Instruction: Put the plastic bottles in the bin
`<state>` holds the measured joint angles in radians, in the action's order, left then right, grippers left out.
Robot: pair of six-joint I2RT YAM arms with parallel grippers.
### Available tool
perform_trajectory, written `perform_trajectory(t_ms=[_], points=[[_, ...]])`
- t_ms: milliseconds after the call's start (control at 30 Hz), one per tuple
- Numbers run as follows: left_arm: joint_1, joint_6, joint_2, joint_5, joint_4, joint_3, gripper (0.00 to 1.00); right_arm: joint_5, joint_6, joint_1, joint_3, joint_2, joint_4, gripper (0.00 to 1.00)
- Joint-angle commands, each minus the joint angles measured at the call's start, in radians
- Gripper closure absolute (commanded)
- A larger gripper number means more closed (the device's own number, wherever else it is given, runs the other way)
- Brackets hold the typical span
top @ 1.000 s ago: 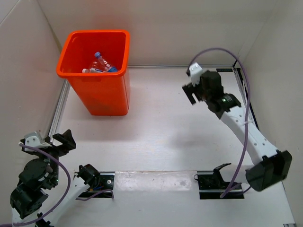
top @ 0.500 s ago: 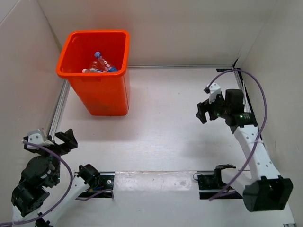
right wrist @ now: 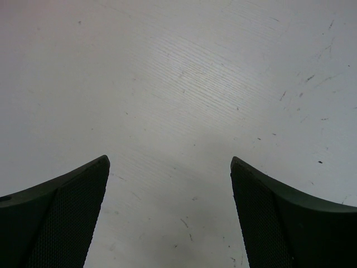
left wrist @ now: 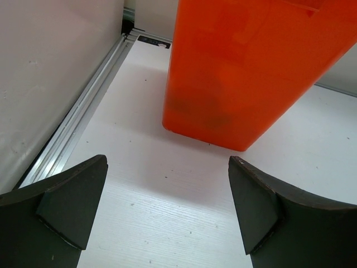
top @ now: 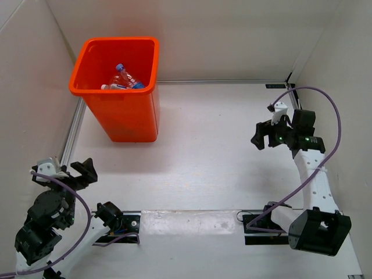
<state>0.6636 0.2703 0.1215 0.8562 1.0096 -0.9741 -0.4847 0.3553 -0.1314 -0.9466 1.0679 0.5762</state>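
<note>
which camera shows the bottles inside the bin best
Top external: it looks down into the orange bin and shows the bottles lying inside. Left wrist shows only the bin's outer wall, no bottles; right wrist shows only table surface.

far-left corner: bin [top: 119, 116] upright, top open, bottles [top: 125, 80] low inside
left edge: wall [top: 32, 87] and metal rail [left wrist: 83, 117] just beside bin
middle to right edge: bare table [top: 203, 145]
left gripper [left wrist: 167, 162]: spread wide, bare table up to bin
right gripper [right wrist: 170, 161]: spread wide over bare table
</note>
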Motion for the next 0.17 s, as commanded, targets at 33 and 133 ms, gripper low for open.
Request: perform_trajectory(t_ms=[33, 133], points=[[-0.004, -0.022, 0.053, -0.051, -0.032, 0.028, 0.00, -0.023, 0.007, 0.009, -0.053, 0.033, 0.020, 0.10], [-0.004, -0.049, 0.111, -0.071, -0.060, 0.043, 0.00, -0.009, -0.015, -0.011, -0.054, 0.033, 0.013, 0.10]])
